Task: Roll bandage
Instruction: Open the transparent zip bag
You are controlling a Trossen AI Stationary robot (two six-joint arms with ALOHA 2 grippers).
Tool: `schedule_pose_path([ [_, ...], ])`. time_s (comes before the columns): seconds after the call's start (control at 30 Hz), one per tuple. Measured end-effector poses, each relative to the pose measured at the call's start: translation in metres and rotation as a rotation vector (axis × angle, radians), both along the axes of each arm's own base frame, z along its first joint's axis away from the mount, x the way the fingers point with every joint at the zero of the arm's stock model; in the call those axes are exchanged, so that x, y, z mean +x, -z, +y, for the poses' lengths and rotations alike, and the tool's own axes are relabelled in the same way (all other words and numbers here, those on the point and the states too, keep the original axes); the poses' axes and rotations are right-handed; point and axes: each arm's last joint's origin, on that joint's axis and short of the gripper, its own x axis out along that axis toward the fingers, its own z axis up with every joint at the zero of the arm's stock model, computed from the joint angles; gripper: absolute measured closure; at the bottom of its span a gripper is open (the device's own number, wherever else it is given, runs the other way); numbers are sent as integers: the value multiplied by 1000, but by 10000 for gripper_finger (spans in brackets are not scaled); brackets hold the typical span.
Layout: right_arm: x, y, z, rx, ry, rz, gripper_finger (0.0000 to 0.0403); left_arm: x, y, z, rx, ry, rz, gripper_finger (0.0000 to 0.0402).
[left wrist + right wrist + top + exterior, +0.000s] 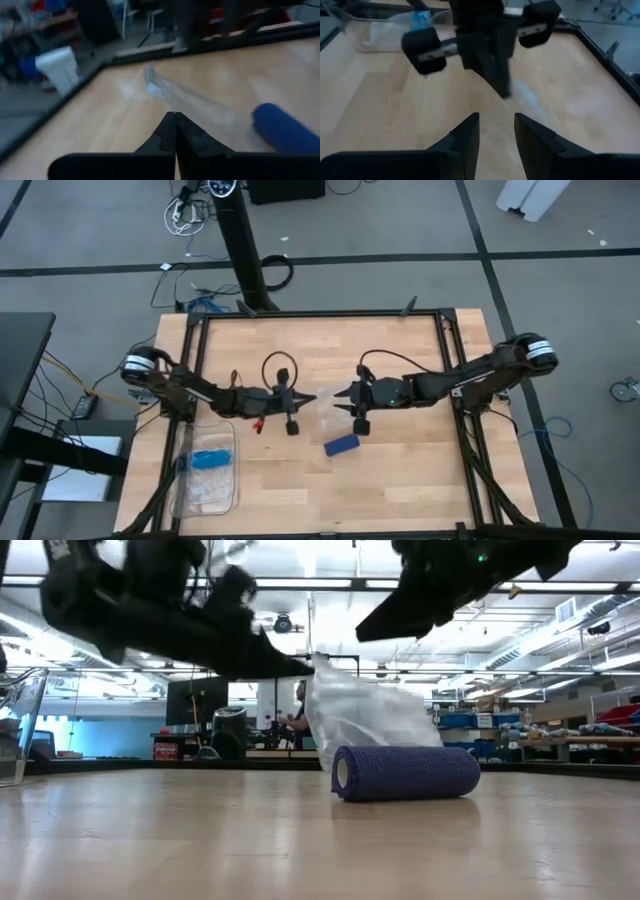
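**Left gripper pinches clear bag beside rolled bandage**

High view: the left gripper (312, 397) and right gripper (338, 396) face each other at table centre; the bandage (341, 444), rolled, lies at about 5 o'clock from them.

Low view: a clear plastic bag (360, 715) hangs from the left fingertips, behind the roll.

Left wrist view: fingers clamped together on the bag.

Right wrist view: fingers parted, holding nothing.

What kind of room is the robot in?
Probably a robotics lab or workshop. Shelves of stored bins stand behind the wooden table, cables lie on the floor, and long ceiling lights run overhead.
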Motion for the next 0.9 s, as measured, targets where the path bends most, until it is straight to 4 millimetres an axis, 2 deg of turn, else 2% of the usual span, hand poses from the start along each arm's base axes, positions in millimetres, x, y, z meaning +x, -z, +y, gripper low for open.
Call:
schedule_pose_path([
  [0.23, -5, -5, -1, -81, -41, 36, 274, -3, -20, -25, 105, 84, 31, 401],
  [0.47, 5, -12, 2, -55, -91, 70, 251, 18, -33, -40, 203, 73, 216, 401],
  [0.6, 4, -10, 3, -39, -114, 110, 251, 26, -44, -42, 223, 77, 221, 401],
  [0.73, 4, -9, 2, -36, -111, 117, 263, 29, -49, -43, 249, 84, 214, 401],
  [0.9, 4, -10, 0, -47, -85, 113, 303, 28, -49, -45, 256, 93, 218, 401],
])
